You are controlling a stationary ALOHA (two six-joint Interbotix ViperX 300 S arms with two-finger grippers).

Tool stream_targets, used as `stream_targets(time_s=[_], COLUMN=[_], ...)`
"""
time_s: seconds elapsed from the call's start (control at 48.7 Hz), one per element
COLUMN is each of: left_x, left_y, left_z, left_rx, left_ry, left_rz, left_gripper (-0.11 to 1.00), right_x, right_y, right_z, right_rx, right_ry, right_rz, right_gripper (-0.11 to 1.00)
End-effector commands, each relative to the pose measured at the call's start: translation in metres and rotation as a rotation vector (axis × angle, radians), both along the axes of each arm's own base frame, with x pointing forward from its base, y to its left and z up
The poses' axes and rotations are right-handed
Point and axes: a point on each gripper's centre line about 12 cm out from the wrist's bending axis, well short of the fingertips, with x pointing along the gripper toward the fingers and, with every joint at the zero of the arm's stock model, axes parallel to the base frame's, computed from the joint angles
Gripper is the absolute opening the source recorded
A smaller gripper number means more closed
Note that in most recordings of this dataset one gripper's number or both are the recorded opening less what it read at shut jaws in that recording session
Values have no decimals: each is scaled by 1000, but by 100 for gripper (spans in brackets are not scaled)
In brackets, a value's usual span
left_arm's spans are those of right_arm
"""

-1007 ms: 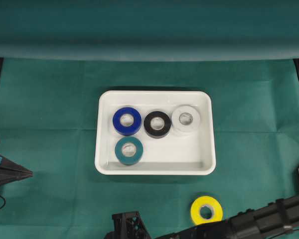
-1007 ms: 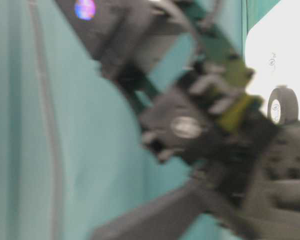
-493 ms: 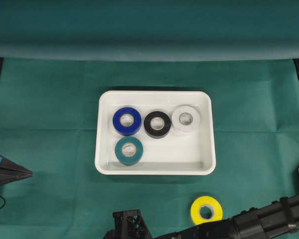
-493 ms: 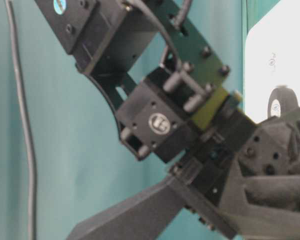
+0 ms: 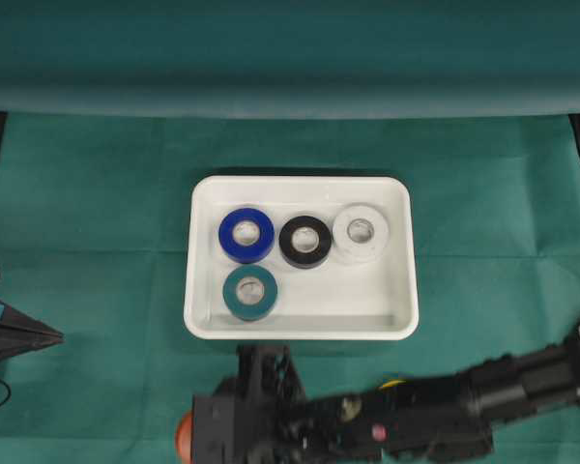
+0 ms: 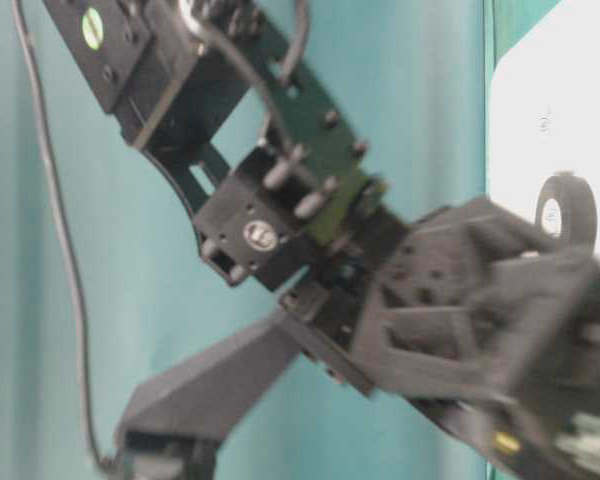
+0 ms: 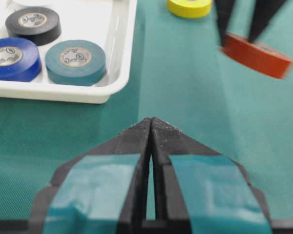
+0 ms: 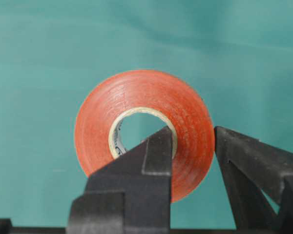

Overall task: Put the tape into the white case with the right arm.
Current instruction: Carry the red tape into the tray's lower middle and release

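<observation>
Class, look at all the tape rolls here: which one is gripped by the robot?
The orange roll. The right arm's jaws pinch its wall, one inside the core, one outside. The yellow roll lies on the cloth; the others sit in the white case.

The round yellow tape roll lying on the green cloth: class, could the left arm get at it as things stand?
Probably not easily. The yellow tape roll lies beyond the shut left tool, and the right tool, holding a round orange tape roll, hangs beside it.
</observation>
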Motion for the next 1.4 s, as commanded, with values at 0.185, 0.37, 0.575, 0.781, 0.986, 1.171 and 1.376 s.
stream_targets(time_s=[0.185,0.37,0.575,0.781,0.986,1.171,1.376], left_x=[1,1,1,1,1,1,1], left_y=[0,0,0,0,0,0,0], left_z=[4,4,5,4,4,4,4], left_rx=[2,2,2,2,2,2,3], left_ry=[-6,-6,-9,-6,-6,-8,-8], left_rz=[1,0,1,1,1,1,1], left_gripper=[0,0,0,0,0,0,0], right_x=[-3,-3,-4,-7,-22,-47,-75], right_y=[-66,-98,-119,-127,-132,-140,-154], right_z=[30,28,27,25,20,20,11], right_rx=[-16,-9,-2,-3,2,16,19], right_ry=[-61,-78,-96,-89,-70,-76,-44], right_rz=[-101,-141,-169,-184,-194,-197,-226], right_gripper=[2,2,2,2,1,1,1])
